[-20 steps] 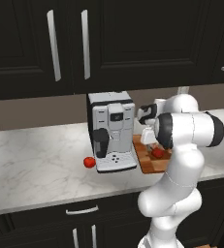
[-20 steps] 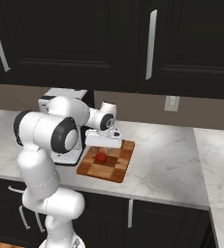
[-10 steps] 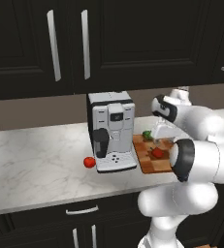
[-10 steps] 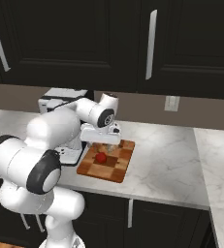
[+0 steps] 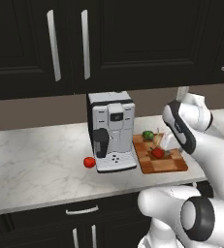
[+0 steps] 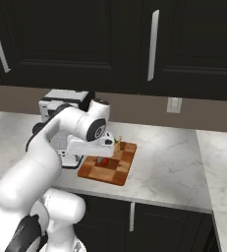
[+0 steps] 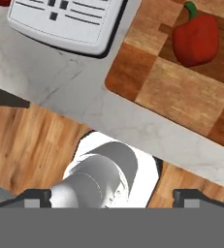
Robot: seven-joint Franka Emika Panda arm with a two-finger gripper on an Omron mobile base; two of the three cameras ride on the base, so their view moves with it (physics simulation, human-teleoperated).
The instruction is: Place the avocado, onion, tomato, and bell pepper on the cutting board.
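The patchwork cutting board (image 5: 168, 165) (image 6: 118, 174) (image 7: 181, 89) lies right of the coffee machine. A dark red bell pepper (image 5: 157, 153) (image 6: 102, 161) (image 7: 196, 39) rests on it. At the board's back edge are the green avocado (image 5: 148, 135) and the tan onion (image 6: 119, 144), partly hidden by my hand. The bright red tomato (image 5: 89, 162) sits on the counter left of the machine. My gripper (image 5: 168, 143) (image 6: 113, 144) (image 7: 116, 197) hovers over the board, just above the pepper. It is open, with nothing between its fingertips (image 7: 36, 196).
The white coffee machine (image 5: 111, 130) (image 6: 61, 113) (image 7: 67, 22) stands between the tomato and the board. Dark cabinets hang above and the counter's front edge runs close to the board. My own white arm crowds the right side of the left base view.
The arm has swung into a new fold, elbow moving right in the left base view. The hand stays over the board with its jaws apart. The pepper has not moved.
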